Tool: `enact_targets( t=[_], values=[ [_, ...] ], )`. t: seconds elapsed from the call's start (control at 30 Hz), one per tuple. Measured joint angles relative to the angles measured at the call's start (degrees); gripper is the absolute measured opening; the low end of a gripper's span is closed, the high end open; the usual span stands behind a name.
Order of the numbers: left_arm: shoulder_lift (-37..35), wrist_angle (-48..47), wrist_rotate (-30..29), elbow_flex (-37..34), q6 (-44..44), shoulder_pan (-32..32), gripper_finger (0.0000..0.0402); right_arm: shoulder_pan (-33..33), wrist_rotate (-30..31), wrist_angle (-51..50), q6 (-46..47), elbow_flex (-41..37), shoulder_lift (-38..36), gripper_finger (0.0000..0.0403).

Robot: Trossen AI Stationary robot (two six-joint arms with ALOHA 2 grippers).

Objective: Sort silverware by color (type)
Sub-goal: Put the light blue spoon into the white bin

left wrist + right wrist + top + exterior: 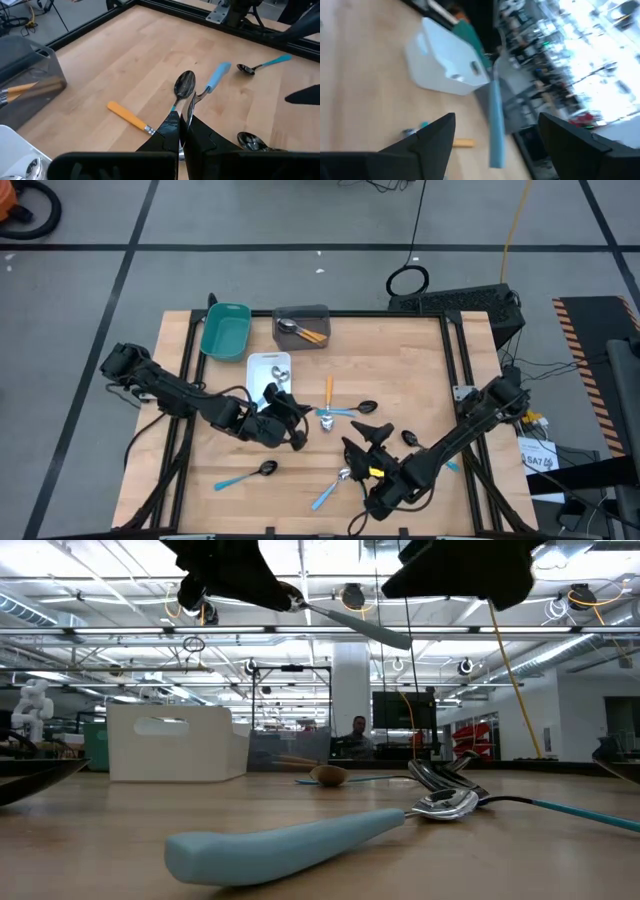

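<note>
left hand [297, 420] clamped, right hand [362, 442] spread

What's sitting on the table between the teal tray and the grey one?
Nothing. In the high view, the strip of wooden table between the teal tray and the grey tray is bare.

Three trays sit at the table's [420, 370] far side; the left tray [224, 330] stands beside the middle-back tray [302, 324], which holds two spoons [300, 331]; the third tray [268, 370] lies just in front, between them; loose spoons [345, 411] lie scattered mid-table; one spoon [246, 475] lies near the front left; another [330, 490] lies front centre.
</note>
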Motion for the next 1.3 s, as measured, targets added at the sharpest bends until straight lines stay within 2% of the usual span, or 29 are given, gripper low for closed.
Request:
enact_targets(
  t=[0.13, 0.4, 0.6, 1.1, 1.3],
  values=[
    [-0.01, 0.00, 0.00, 0.00, -0.21, 0.00, 0.0005, -0.04, 4.16, 2.32, -2.96, 0.00, 0.72, 0.0279],
    [0.00, 0.16, 0.00, 0.00, -2.30, 0.00, 0.0005, -2.34, 2.44, 4.86, -10.46, 0.00, 1.07, 0.0275],
    [0.00, 0.13, 0.04, 0.00, -3.11, 0.00, 0.0005, -4.36, 2.70, 6.30, -16.70, 0.00, 3.10, 0.0247],
    [0.00, 0.13, 0.44, 0.00, -3.03, 0.00, 0.0005, -10.16, 3.94, 7.13, -17.82, 0.00, 5.07, 0.0187],
    [0.00, 0.18, 0.39, 0.00, -3.09, 0.05, 0.0005, -11.13, 3.30, 7.13, -16.91, 0.00, 5.07, 0.0150]
  ],
)
